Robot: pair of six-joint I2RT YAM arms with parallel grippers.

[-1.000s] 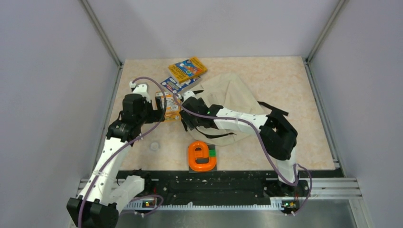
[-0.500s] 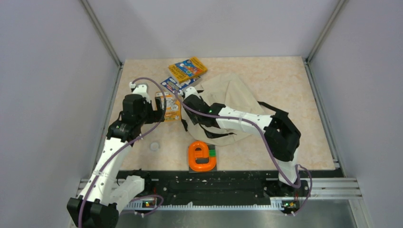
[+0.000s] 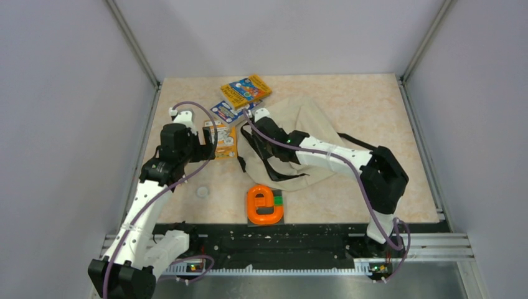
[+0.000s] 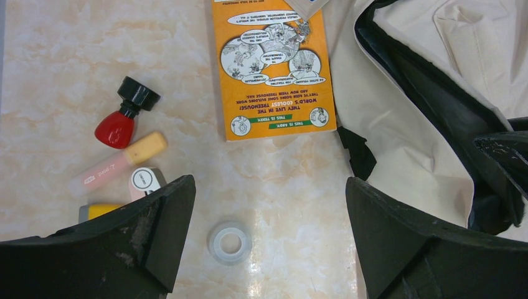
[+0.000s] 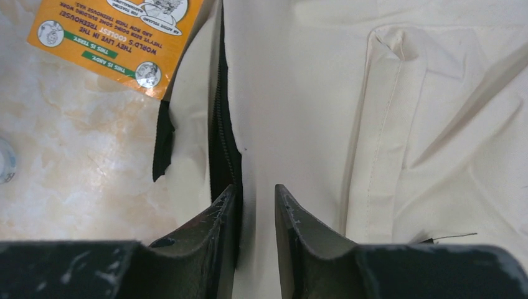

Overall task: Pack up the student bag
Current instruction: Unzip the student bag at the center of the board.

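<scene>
Right gripper (image 5: 255,190): jaws nearly together, pinched on the rim of the large soft cream fabric backpack (image 5: 348,93) right at its black zipper line (image 5: 219,124). One finger sits on the dark opening side, the other on the cream outer face.

Left gripper (image 4: 268,180): jaws wide apart, nothing between the pads, hanging over the marbled beige tabletop (image 3: 373,106).

Backpack (image 3: 308,121) lies crumpled mid-table, a bit right of centre. Its opening, with dark lining, faces the left arm, and a black strap trails off to the right.

Around it:
- Orange paperback book (image 4: 274,62), back cover up, lies against the bag's left edge, just ahead of the left gripper.
- Small clear tape roll (image 4: 230,242) lies flat on the table below the left jaws, apart from book and bag.
- Red bottle with black cap (image 4: 118,124) lies left of the book, next to a pink-and-orange stick (image 4: 118,163). Two small bits, one white and one yellow, are half hidden by the finger, so can't tell what they are.
- Yellow book (image 3: 246,90) and blue book (image 3: 227,111) lie at the far side, the blue one near the bag's top corner.
- Orange e-shaped plastic piece (image 3: 261,204) lies near the front edge, clear of the bag.
</scene>
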